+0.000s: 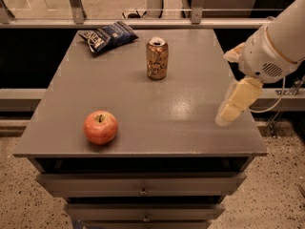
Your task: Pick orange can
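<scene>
The orange can (pixel 157 58) stands upright on the grey table (pixel 143 104), toward the back and a little right of the middle. It is copper-orange with pale script and a silver top. My gripper (pixel 225 117) hangs over the table's right edge, pointing down and to the left. It is well to the right of the can and nearer the front, not touching it. Nothing shows in the gripper.
A dark blue chip bag (pixel 107 36) lies at the back left of the table. A red-orange apple (pixel 100 127) sits near the front left. Drawers (pixel 142 189) are under the tabletop. A rail with metal posts (pixel 76 4) runs behind the table.
</scene>
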`<state>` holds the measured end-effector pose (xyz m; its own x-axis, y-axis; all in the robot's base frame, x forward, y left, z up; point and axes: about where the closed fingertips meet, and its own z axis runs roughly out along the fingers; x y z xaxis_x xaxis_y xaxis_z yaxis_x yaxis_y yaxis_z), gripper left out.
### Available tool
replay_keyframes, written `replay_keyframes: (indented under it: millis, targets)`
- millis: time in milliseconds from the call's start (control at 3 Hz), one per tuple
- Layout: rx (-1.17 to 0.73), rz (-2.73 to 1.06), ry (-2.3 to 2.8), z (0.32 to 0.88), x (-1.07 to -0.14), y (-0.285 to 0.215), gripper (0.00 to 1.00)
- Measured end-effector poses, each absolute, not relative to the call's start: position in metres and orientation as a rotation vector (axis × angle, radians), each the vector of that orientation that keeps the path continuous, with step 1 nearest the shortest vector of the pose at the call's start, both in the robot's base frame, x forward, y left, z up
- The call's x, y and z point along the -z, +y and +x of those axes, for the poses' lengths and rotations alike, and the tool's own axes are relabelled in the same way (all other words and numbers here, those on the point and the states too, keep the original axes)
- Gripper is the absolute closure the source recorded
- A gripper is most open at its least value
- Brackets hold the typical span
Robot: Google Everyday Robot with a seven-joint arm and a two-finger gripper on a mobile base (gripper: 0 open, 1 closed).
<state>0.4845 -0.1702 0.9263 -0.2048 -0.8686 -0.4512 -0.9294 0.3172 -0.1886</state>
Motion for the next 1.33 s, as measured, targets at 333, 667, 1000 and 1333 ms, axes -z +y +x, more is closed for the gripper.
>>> replay_keyframes:
  millis: [333,667,1000,1333]
  targets:
    - [-0.301,-1.493,2.029,0.517,-0.907,-0.140,0.00]
    - [-0.402,-1.384,1.901,0.558,-0.906,-0.088,0.00]
    - [-0.402,-1.384,1.901,0.558,-0.906,-0.088,0.00]
    - [-0.423,-1.316,1.865,0.580,-0.906,-0.081,0.00]
